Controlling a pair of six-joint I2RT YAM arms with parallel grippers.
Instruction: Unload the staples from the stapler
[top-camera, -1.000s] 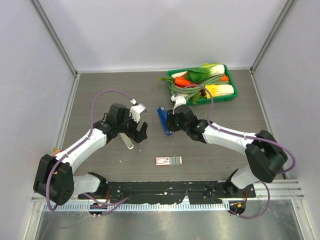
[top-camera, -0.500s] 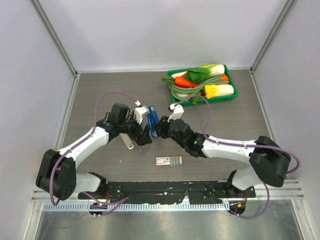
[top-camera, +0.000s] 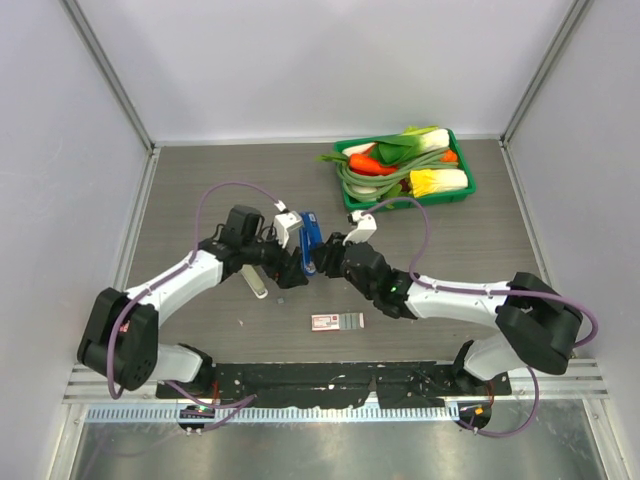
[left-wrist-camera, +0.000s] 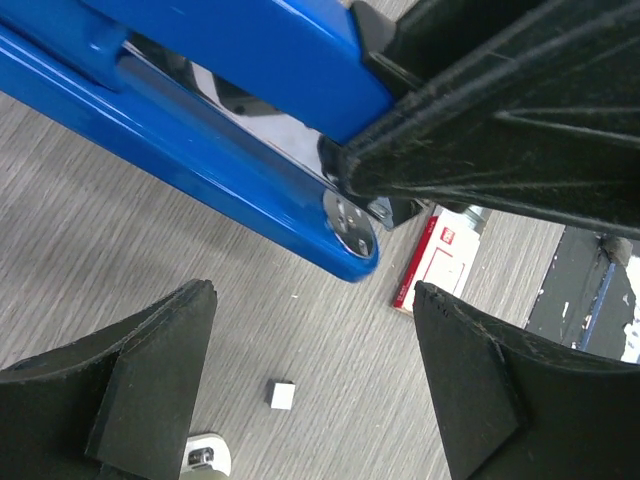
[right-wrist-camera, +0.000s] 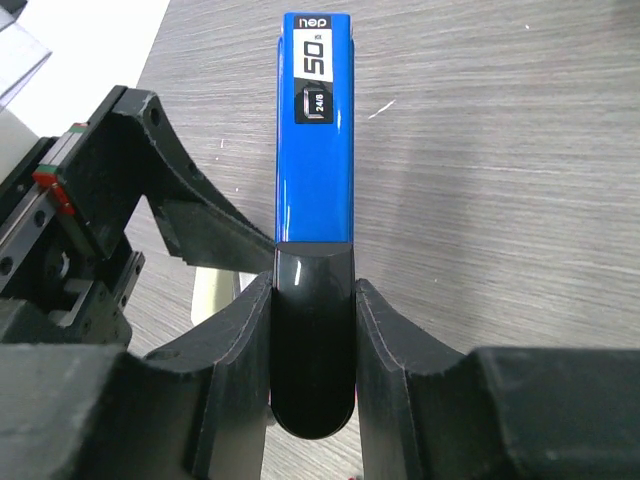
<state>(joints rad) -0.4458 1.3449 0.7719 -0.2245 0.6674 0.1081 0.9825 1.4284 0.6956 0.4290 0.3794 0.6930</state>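
The blue stapler (top-camera: 310, 238) is held off the table by its dark front end in my right gripper (top-camera: 323, 257), which is shut on it. In the right wrist view the stapler (right-wrist-camera: 316, 130) extends away from the gripper (right-wrist-camera: 314, 285). My left gripper (top-camera: 292, 262) is open just left of the stapler's front end, not touching it. In the left wrist view the stapler (left-wrist-camera: 230, 160) crosses the top, beyond the open gripper (left-wrist-camera: 312, 292). A tiny grey-white piece (left-wrist-camera: 281, 395), possibly staples, lies on the table below.
A flat red-and-white box (top-camera: 337, 321) lies near the front edge, also in the left wrist view (left-wrist-camera: 440, 265). A small white stick (top-camera: 258, 283) lies under the left arm. A green tray (top-camera: 462, 190) of toy vegetables stands at the back right.
My right gripper has carried the stapler left toward the left gripper. The left gripper has turned and closed in on the stapler's front end, staying open.
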